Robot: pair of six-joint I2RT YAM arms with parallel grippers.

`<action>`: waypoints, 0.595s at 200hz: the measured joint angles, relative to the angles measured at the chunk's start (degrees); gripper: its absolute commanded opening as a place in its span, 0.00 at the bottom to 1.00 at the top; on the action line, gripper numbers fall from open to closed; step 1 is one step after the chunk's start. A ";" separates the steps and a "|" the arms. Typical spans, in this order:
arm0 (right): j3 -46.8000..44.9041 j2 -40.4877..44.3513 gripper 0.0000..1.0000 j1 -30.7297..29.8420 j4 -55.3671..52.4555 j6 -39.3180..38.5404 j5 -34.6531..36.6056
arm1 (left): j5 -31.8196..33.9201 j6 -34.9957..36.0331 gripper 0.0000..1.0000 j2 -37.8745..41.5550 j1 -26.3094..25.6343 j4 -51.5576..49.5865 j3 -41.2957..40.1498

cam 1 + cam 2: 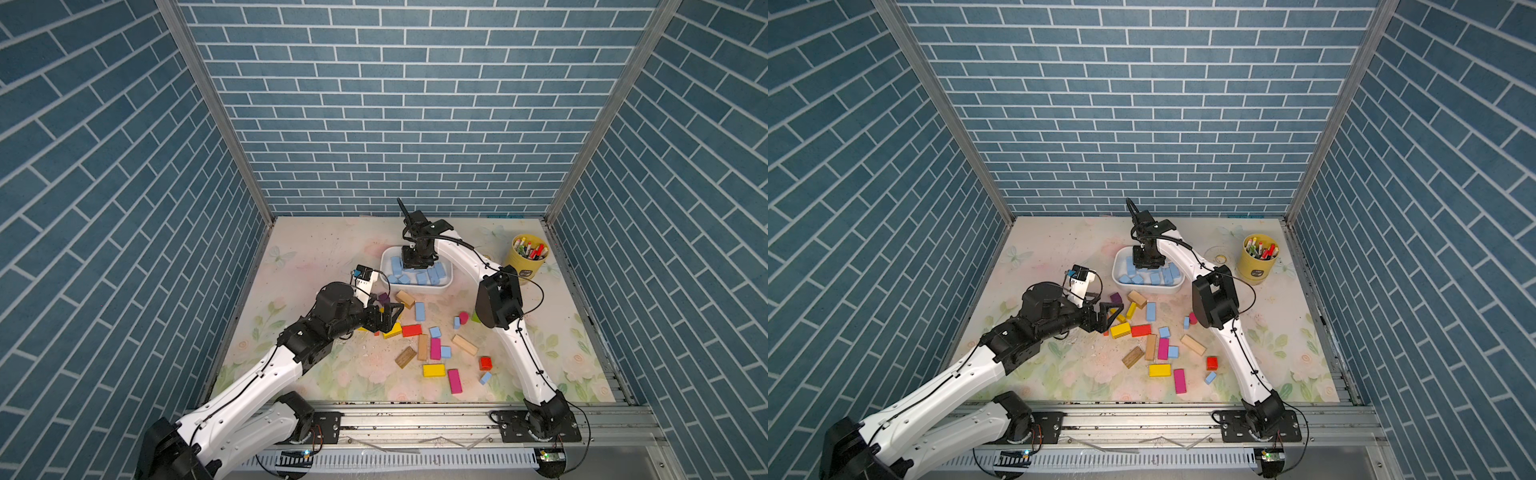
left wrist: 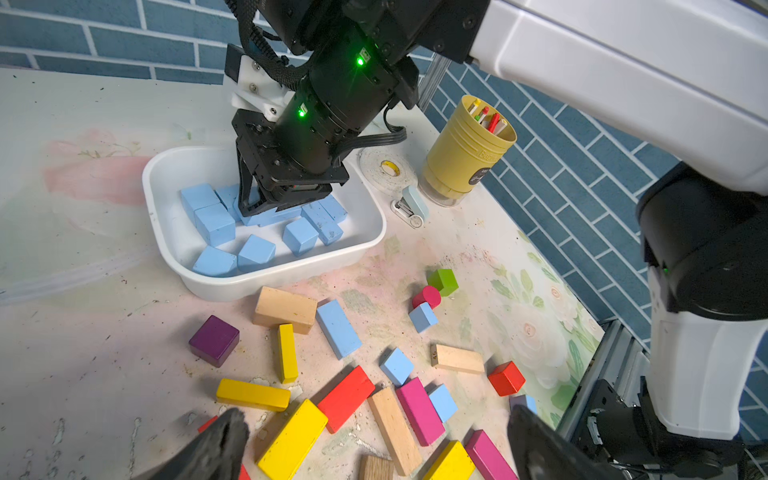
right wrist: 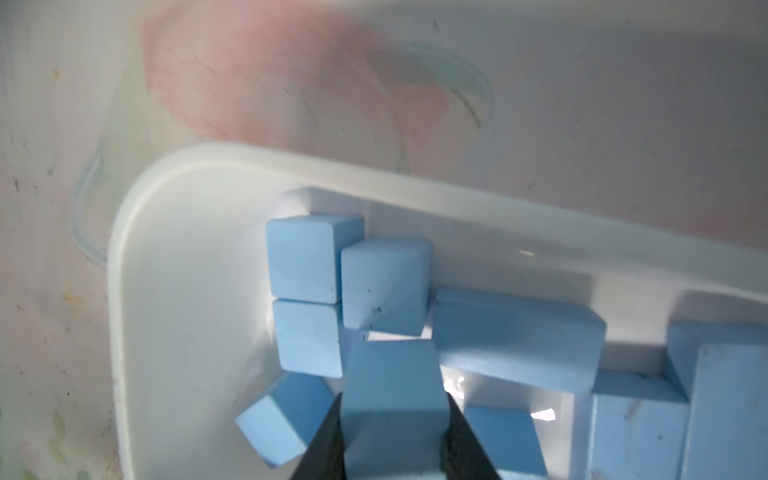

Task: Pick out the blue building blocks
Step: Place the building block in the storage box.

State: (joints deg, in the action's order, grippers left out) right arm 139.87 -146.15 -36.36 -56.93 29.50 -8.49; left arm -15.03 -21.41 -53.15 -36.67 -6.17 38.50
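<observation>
Several blue building blocks [image 2: 216, 226] lie in a white bin [image 2: 266, 282] at the back middle of the table. My right gripper [image 3: 392, 440] reaches down into that bin [image 1: 411, 289], opening around one blue block [image 3: 392, 386] that sits among the others. More blue blocks lie loose among the coloured ones: a long one [image 1: 419, 311], small ones [image 1: 435, 332] [image 1: 445, 352] and one at the front right [image 1: 484, 377]. My left gripper [image 1: 390, 311] hovers open and empty over the left end of the pile, its fingers [image 2: 220, 444] wide apart.
Yellow, red, magenta and bare-wood blocks [image 2: 345, 397] are scattered in front of the bin, with a purple cube [image 2: 214, 340] to the left. A yellow pen cup [image 1: 528, 257], a tape roll [image 2: 388, 168] and a pale stapler-like gadget [image 2: 411, 203] stand back right. The right arm's elbow [image 1: 498, 301] overhangs the pile's right side.
</observation>
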 measured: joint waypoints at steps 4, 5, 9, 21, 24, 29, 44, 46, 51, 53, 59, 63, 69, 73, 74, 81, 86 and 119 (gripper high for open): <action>0.87 -0.55 0.41 0.11 -0.33 -0.02 -0.35 | 0.00 0.02 0.99 0.00 0.00 0.00 0.00; 1.01 -0.66 0.41 0.13 -0.37 -0.07 -0.39 | 0.00 0.02 0.99 0.00 0.00 0.00 0.00; 1.66 -1.11 0.41 0.26 -0.63 -0.02 -0.72 | 0.00 0.04 0.99 0.00 0.00 0.00 0.00; 2.64 -2.08 0.43 0.57 -1.51 -0.02 -1.73 | 0.00 0.15 0.99 0.00 0.00 0.00 0.00; 2.80 -2.27 0.43 0.68 -1.73 0.00 -1.99 | 0.00 0.20 0.99 0.00 0.00 0.00 0.00; 2.91 -2.51 0.45 0.83 -2.01 0.02 -2.38 | 0.00 0.24 0.99 0.00 0.00 0.00 0.00; 2.91 -2.93 0.49 1.20 -2.62 0.02 -3.56 | 0.00 0.28 0.99 0.00 0.00 0.00 0.00; 2.91 -2.99 0.49 1.22 -2.67 -0.02 -3.67 | 0.00 0.28 0.99 0.00 0.00 0.00 0.00; 2.91 -3.06 0.50 1.29 -2.78 0.00 -4.09 | 0.00 0.28 0.99 0.00 0.00 0.00 0.00; 2.91 -3.08 0.51 1.29 -2.80 -0.02 -4.22 | 0.00 0.28 0.99 0.00 0.00 0.00 0.00; 2.91 -3.13 0.52 1.36 -2.82 -0.04 -4.76 | 0.00 0.28 0.99 -0.02 0.00 0.00 0.00; 2.91 -3.13 0.53 1.40 -2.82 0.07 -5.16 | 0.00 0.28 0.99 -0.04 0.00 0.00 0.00; 2.93 -3.13 0.53 1.42 -2.82 -0.02 -5.70 | 0.00 0.28 0.99 -0.07 0.00 0.00 0.00; 2.99 -3.13 0.54 1.49 -2.80 -0.02 -6.14 | 0.00 0.28 0.99 -0.11 0.00 -0.02 0.00; 2.99 -3.13 0.54 1.51 -2.78 0.00 -6.38 | 0.00 0.28 0.99 -0.11 0.00 -0.04 0.00; 2.99 -3.13 0.55 1.55 -2.64 0.04 -7.34 | 0.00 0.31 0.99 -0.13 0.00 -0.13 0.00; 2.99 -3.13 0.56 1.62 -2.58 0.04 -8.11 | 0.00 0.31 0.99 -0.13 0.00 -0.17 0.00; 2.89 -3.10 0.60 1.88 -0.83 0.66 -12.26 | 0.00 0.48 0.99 -0.13 0.00 -0.59 0.04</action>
State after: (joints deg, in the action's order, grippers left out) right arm 142.76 -149.25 -34.48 -57.76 30.15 -20.75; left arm -15.03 -20.93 -53.28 -36.67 -6.76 38.54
